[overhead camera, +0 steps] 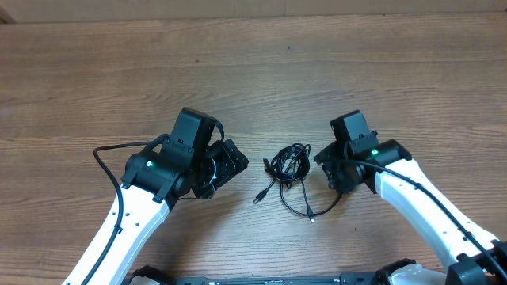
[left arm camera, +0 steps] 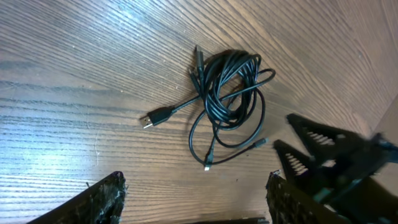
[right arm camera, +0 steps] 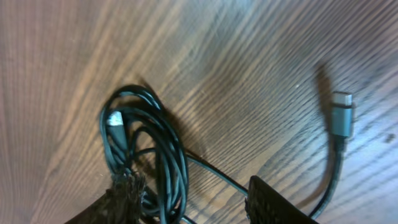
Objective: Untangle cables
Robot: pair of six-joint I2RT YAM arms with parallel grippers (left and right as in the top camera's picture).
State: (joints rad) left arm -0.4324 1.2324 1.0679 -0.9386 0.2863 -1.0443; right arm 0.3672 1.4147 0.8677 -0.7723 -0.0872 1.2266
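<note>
The cables [overhead camera: 289, 165] lie in one tangled black coil on the wooden table between my two grippers, with loose plug ends trailing toward the front. In the left wrist view the coil [left arm camera: 230, 93] lies ahead of my left gripper [left arm camera: 196, 196], which is open and empty, and a USB plug [left arm camera: 155, 117] points left. My left gripper [overhead camera: 235, 162] stands just left of the coil. My right gripper [right arm camera: 193, 199] is open, with strands of the coil [right arm camera: 155, 143] on the table below its fingers; a silver-tipped plug [right arm camera: 342, 115] lies off to the right. From overhead the right gripper [overhead camera: 323, 162] sits at the coil's right edge.
The right gripper's toothed fingers [left arm camera: 305, 146] show at the right of the left wrist view, close to the coil. Bare wooden table [overhead camera: 253, 71] stretches behind both arms. The left arm's own black wire [overhead camera: 107, 158] loops out to the left.
</note>
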